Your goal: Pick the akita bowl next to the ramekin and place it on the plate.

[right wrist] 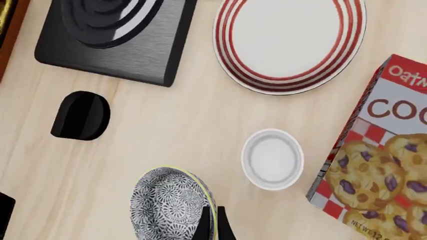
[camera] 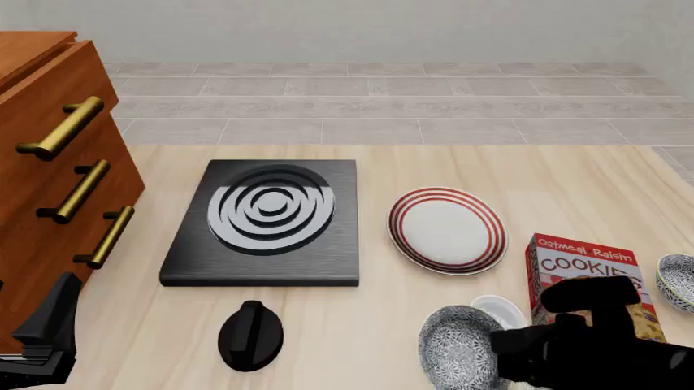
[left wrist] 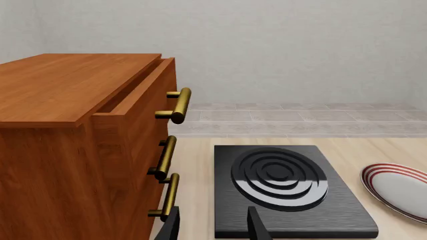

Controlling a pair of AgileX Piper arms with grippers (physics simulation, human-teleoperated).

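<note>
The akita bowl (camera: 457,348) (right wrist: 167,205), speckled grey and white, is tilted near the table's front edge, just left of the white ramekin (camera: 500,309) (right wrist: 271,159). My right gripper (right wrist: 215,216) (camera: 508,345) is shut on the bowl's rim on the ramekin side. The red-ringed plate (camera: 447,229) (right wrist: 289,40) lies farther back, empty, and also shows in the left wrist view (left wrist: 399,190). My left gripper (left wrist: 212,227) (camera: 44,333) stands open at the front left beside the cabinet, holding nothing.
A cookie box (camera: 591,280) stands right of the ramekin, with a second speckled bowl (camera: 678,280) beyond it. A black stove plate (camera: 266,221) sits mid-table, a black knob (camera: 250,335) in front of it. A wooden drawer cabinet (camera: 49,162) fills the left.
</note>
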